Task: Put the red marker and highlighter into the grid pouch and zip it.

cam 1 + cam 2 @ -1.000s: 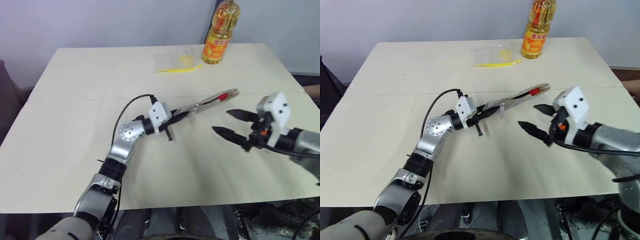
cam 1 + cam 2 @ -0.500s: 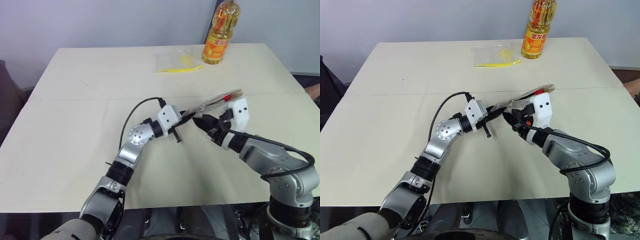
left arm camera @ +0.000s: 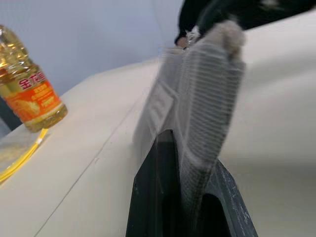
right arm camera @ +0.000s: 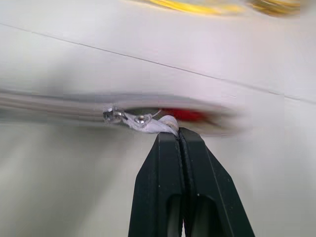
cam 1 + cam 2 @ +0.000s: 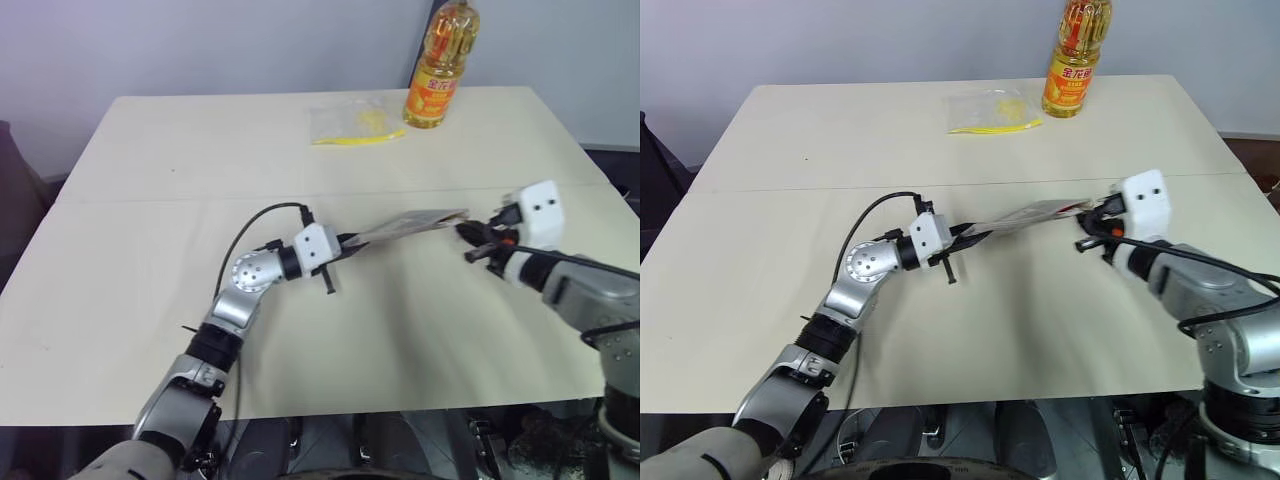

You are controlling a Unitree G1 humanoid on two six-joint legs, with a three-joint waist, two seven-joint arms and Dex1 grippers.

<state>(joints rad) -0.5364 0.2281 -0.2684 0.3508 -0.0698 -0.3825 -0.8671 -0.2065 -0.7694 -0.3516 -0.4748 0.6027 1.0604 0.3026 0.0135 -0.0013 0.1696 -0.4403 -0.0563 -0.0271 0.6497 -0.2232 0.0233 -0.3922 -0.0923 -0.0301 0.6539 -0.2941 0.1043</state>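
Between our two grippers hangs the grid pouch (image 5: 1025, 213), stretched out just above the table (image 5: 840, 140). Our right gripper (image 4: 174, 134) has its two black fingers pressed tight together on the little white zipper pull (image 4: 148, 123), which looks small and slick, so we think it could slip out if we tug too fast. Our left gripper (image 3: 180, 163) is pinched shut on the other end of the pouch and holds it up. We think the pouch is light and floppy, soft like cloth, so it bends and sags unless both ends are held. That is why one end and the pull tab seem like the best spots to grab. Through the open slit near the pull we can see something red, which we take to be the red marker (image 4: 183, 115) inside. We cannot see the highlighter for sure. We guess the zip is partly closed, and pulling it along needs a slow, steady hand. The table is wide, pale and smooth. Far back on it stands a bottle of oil (image 5: 1074, 55), and beside that lies a clear plastic bag (image 5: 990, 108) with yellow bits. Behind the table is a plain wall (image 5: 840, 40).
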